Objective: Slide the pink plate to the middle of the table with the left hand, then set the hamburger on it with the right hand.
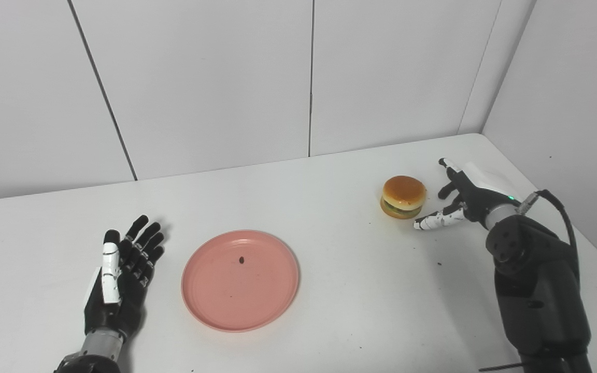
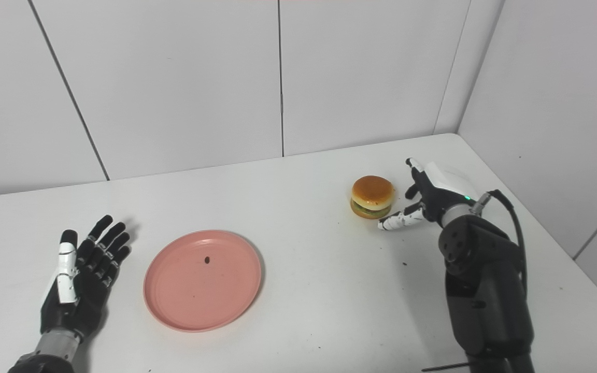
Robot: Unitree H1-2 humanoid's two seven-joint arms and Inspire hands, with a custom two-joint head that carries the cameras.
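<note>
Left hand (image 1: 122, 282) lies spread, palm up, grasping nothing; pink plate (image 1: 240, 280) sits just to its right, not touching. Right hand (image 2: 423, 199) is released too, fingers apart, w/ the hamburger (image 2: 372, 196) just to its left, thumb tip near the bun's base but no hold yet. Risks: thumb could nudge the burger away before fingers close, since it's round & light; squeezing may split the layers; the plate prob needs shifting further right, else the drop lands off-centre
</note>
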